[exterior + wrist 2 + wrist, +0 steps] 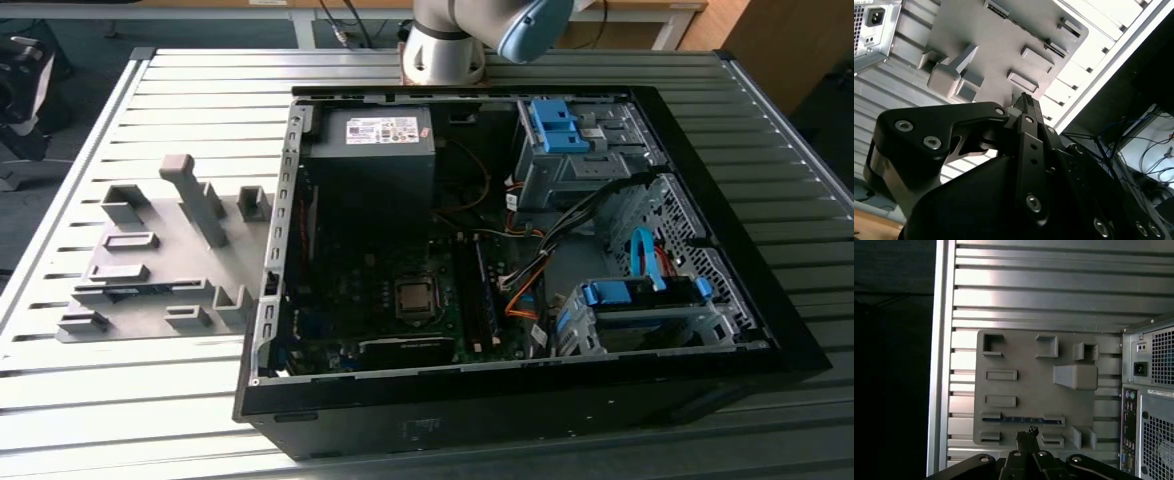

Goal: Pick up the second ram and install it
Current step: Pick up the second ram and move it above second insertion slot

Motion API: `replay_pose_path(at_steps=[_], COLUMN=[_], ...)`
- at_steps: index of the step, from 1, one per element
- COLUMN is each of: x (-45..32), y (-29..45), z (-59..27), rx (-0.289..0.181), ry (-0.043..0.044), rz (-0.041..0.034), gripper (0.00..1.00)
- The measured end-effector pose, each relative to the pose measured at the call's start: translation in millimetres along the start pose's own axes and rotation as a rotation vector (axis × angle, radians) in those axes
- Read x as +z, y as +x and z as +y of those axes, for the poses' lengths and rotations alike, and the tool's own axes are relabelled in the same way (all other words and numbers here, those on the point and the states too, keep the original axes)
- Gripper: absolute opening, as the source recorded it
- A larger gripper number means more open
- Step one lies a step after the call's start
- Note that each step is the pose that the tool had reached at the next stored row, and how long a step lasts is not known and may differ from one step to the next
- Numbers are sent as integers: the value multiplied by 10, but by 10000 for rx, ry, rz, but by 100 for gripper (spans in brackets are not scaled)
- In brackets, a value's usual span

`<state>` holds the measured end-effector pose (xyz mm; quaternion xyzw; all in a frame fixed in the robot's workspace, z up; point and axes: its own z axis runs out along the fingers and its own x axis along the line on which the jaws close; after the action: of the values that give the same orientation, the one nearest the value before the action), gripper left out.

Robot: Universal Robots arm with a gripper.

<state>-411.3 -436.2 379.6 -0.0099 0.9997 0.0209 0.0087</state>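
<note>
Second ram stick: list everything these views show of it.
The second ram shows in the first wrist view as a long, thin, dark strip with a bluish tint. It is seen edge-on, so its chips and any sticker are hidden. It stands on its long edge on the grey fixture plate, with both ends seated in low grey holder blocks. Nothing else touches it. The gripper hangs well above it, shut and empty, without contact.
</note>
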Motion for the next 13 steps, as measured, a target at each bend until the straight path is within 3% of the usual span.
replay_pose_path(at_steps=[13], x=[12], y=[11], z=[0], rx=[-2072], ry=[-37], rz=[86], gripper=[11])
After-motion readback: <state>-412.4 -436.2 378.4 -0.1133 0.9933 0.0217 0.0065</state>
